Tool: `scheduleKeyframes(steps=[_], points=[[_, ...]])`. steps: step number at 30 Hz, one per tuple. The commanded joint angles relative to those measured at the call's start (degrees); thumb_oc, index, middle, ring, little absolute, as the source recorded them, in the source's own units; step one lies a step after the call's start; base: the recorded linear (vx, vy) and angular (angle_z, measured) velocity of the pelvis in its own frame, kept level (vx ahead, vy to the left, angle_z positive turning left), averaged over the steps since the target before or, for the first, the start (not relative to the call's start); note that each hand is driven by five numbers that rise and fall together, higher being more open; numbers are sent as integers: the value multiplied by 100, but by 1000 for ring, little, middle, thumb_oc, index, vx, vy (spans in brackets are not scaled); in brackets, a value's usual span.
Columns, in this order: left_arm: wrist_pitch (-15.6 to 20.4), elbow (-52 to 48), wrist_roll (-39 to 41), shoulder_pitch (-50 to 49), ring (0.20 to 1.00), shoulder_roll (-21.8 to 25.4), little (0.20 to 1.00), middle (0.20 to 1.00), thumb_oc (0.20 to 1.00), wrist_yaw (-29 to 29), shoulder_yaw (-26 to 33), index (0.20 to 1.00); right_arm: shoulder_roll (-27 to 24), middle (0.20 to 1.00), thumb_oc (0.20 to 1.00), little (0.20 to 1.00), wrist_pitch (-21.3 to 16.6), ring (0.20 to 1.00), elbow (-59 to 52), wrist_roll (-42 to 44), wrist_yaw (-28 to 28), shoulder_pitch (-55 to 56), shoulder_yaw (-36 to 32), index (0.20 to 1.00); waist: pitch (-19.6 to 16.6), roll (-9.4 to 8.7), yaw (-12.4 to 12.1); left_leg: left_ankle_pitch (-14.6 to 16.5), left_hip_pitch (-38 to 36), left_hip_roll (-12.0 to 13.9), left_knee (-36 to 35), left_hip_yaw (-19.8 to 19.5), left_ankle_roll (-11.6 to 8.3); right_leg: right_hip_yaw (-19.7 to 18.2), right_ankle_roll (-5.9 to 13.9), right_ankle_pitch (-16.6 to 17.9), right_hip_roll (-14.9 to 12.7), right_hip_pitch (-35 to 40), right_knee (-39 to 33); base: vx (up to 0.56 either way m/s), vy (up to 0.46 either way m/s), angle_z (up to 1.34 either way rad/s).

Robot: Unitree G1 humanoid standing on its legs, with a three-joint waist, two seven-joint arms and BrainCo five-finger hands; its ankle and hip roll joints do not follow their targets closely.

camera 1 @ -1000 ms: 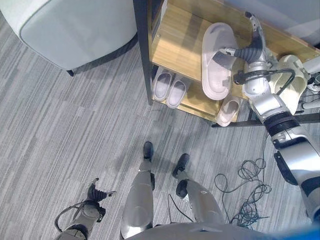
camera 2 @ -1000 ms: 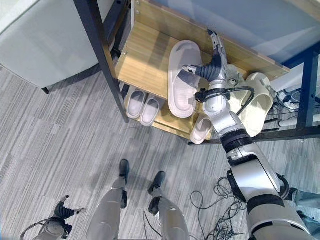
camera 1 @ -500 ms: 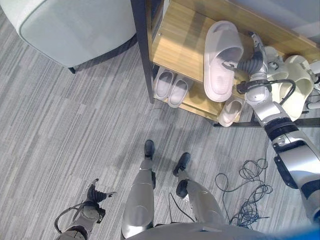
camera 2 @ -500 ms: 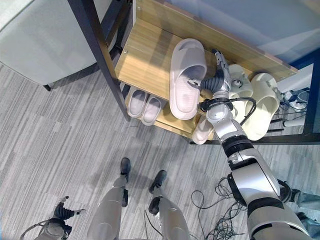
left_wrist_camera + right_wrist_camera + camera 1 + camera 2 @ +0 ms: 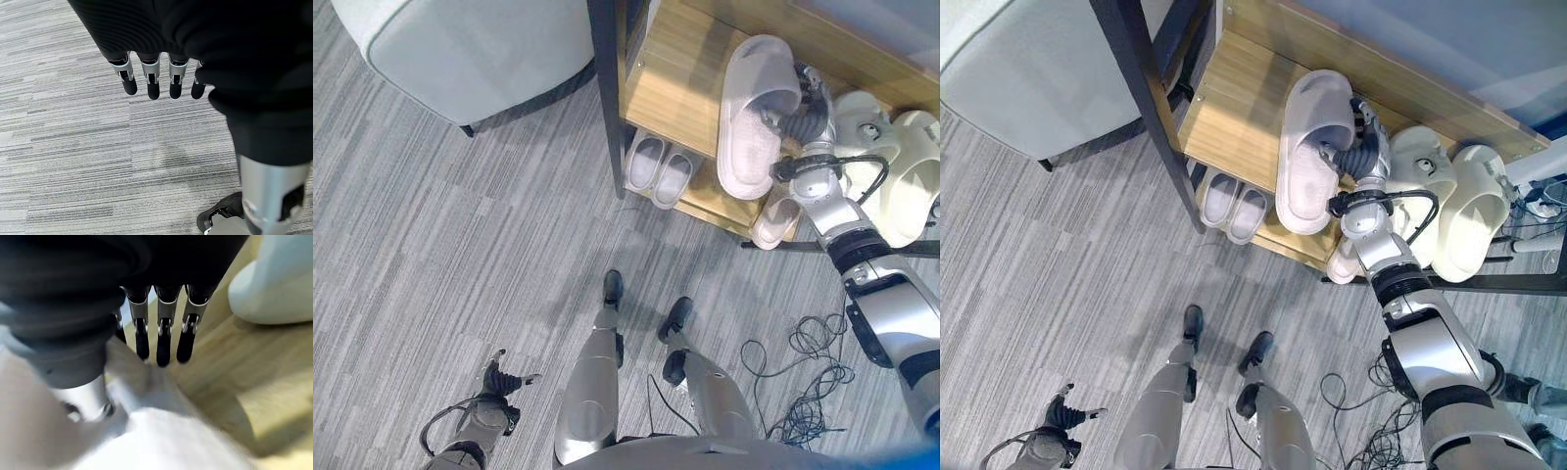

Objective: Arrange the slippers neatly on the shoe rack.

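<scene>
A pale lilac slipper (image 5: 747, 137) lies lengthwise on the wooden top shelf (image 5: 677, 78) of the shoe rack. My right hand (image 5: 811, 106) is at the slipper's right side. Its fingers (image 5: 164, 340) lie beside the strap and its thumb is tucked under it, and the hand is closing on the slipper (image 5: 161, 431). A pair of cream slippers (image 5: 901, 171) sits further right on the same shelf. A small pale pair (image 5: 659, 168) and one more pale slipper (image 5: 771, 220) rest on the lower shelf. My left hand (image 5: 499, 377) hangs low over the carpet, fingers (image 5: 154, 81) relaxed, holding nothing.
The rack's black metal post (image 5: 607, 98) stands at its front left corner. A grey upholstered seat (image 5: 470, 49) sits on the striped grey carpet left of the rack. Bare wood lies left of the lilac slipper.
The view has shifted slightly. My right hand's fingers, earlier stretched toward the rack's back, have begun to curl in beside the slipper's strap. The slipper has turned a little and sits straighter on the shelf.
</scene>
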State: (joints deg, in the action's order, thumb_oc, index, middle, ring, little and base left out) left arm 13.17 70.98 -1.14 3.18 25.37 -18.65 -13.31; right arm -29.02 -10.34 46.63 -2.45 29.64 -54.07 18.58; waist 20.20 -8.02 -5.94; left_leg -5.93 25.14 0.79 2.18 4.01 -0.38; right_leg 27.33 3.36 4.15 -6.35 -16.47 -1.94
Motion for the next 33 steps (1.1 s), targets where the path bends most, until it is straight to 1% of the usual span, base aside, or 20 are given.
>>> scheduleKeyframes(steps=[1,6,8,12,15,25,33], points=[[21,119,36,-139,1000,72,1000,1000,1000,-1,-30,1000,103,200,200,200,-28,200,255,15,61,-100,164,200,-129,-75,-44,920,-197,-173,297,81,-84,-18,724,334,-459,-149,208,9,22,3],[13,129,67,-128,1000,33,1000,1000,1000,12,-35,1000,97,200,200,200,-4,200,193,-69,176,-20,99,200,-121,-42,-13,933,-191,-195,316,74,-70,-17,722,330,-482,-161,233,-1,7,0],[2,115,82,-121,1000,-34,1000,1000,1000,-2,8,1000,53,200,200,200,-89,200,-333,-200,305,195,0,200,-133,0,55,946,-219,-204,322,89,-57,-34,718,321,-500,-161,250,-9,47,1],[6,87,74,-139,1000,-71,1000,1000,1000,14,42,1000,21,200,200,200,-105,200,-553,-287,330,384,-84,200,-161,24,116,971,-252,-216,331,110,-48,-37,719,316,-511,-149,267,-2,8,0],[10,67,98,-110,1000,-94,1000,1000,1000,1,33,1000,40,200,200,200,-81,200,-425,-257,308,508,-129,200,-147,47,130,994,-278,-229,368,129,-41,-45,713,304,-528,-144,293,-33,9,-4],[17,121,264,-164,1000,-135,1000,1000,1000,67,93,1000,55,200,200,200,-25,200,21,-156,370,578,-281,200,-186,217,107,939,-249,-282,334,136,-40,18,703,285,-585,-185,321,-3,5,-2],[41,150,317,-217,1000,-154,1000,1000,1000,84,114,1000,-30,200,200,200,-56,200,190,-1,499,518,-455,200,-251,265,137,879,-221,-311,240,135,-50,17,703,294,-573,-252,294,2,-1,-1]])
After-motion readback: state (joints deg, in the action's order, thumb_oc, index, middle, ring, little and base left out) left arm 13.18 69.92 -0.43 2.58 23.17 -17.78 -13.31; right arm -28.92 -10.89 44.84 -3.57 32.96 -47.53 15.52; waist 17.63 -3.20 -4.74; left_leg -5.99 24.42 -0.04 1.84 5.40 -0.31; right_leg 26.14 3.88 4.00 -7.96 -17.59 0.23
